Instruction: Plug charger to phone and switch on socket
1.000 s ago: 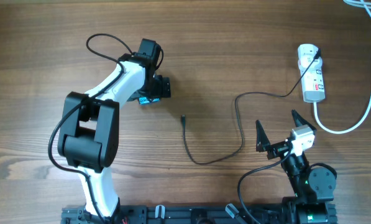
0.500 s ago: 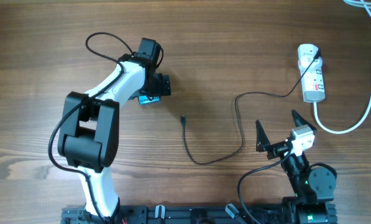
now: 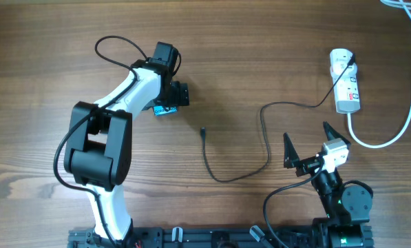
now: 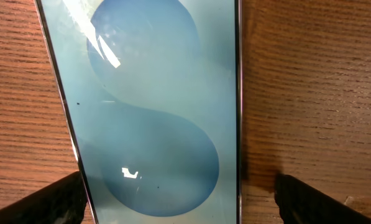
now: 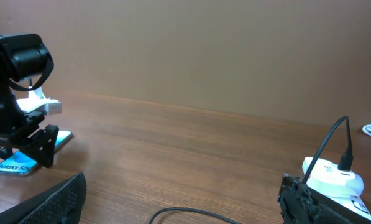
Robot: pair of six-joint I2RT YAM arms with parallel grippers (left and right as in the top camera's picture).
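Over the phone [image 3: 165, 110], left end effector [image 4: 180, 202] hides most of it.

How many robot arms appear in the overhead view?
2. The left arm stretches to the flat turquoise-screened phone at upper left; the right arm sits at lower right.

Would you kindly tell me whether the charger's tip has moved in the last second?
No; the charger's tip sits just as far left of the socket.

Robotics lab — left arm [image 3: 98, 145], right arm [image 3: 339, 189], wood-grain table [image 3: 274, 41], plain backdrop [image 5: 204, 50]
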